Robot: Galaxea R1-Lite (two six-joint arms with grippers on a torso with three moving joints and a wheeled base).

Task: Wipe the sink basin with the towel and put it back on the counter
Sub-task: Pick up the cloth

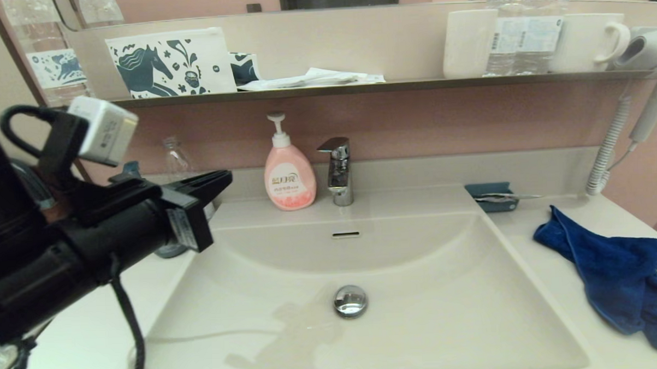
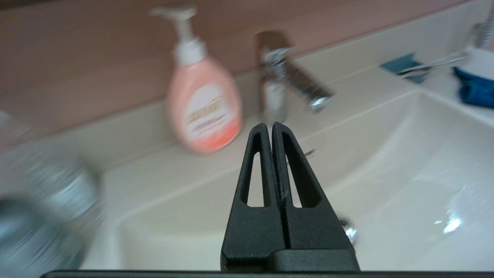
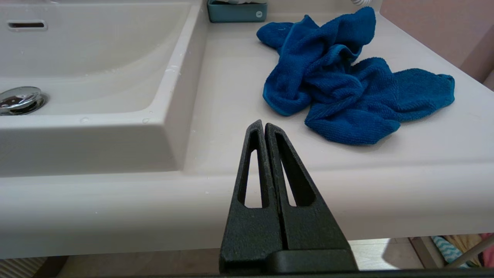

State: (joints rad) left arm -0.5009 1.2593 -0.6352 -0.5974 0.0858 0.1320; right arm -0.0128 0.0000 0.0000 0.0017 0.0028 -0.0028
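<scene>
On the right side of the tabletop (image 1: 527, 243), just beside the sink basin (image 1: 421, 323), the towel (image 1: 610, 273) lies loose and crumpled, touching nothing but the surface under it. Nobody holds it. The left claw (image 2: 269, 127) hangs above the basin's left rim, its 2 fingers pressed together on nothing, aimed toward the soap bottle (image 1: 289, 180) and faucet (image 1: 337, 170). The right claw (image 3: 263, 125) is out of the head view; its wrist view shows it low at the near edge of the tabletop, fingers likewise pinched together and empty, pointing at the towel.

Judging by the dry heap and idle claws, either the wiping has not begun or the towel is already back; the frames alone do not settle it. If the start, the next move calls for the right claw to spread its fingers, rise over the near edge and pinch a raised fold.

The towel's long axis runs from far-left to near-right, one narrow corner pointing toward the teal tray (image 1: 493, 196).
</scene>
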